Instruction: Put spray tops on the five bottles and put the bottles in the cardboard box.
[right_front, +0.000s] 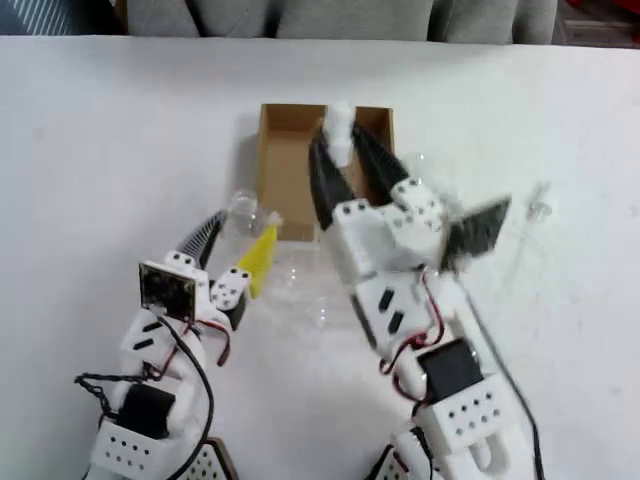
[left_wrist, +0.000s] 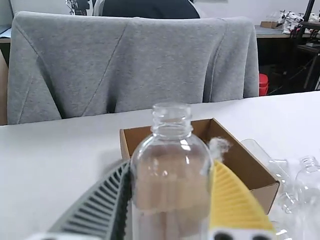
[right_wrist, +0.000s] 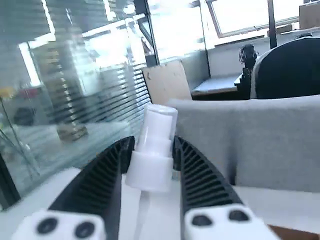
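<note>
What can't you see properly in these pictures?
- High view: part of the cardboard box's inside, hidden by the right end effector and its spray top.
- Left wrist view: the held bottle's bottom, cut off by the lower edge.
- High view: the loose clear bottles, too faint on the white table to count.

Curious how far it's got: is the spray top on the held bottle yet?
Off. The bottle in the left gripper has a bare open neck; the right gripper holds the spray top.
</note>
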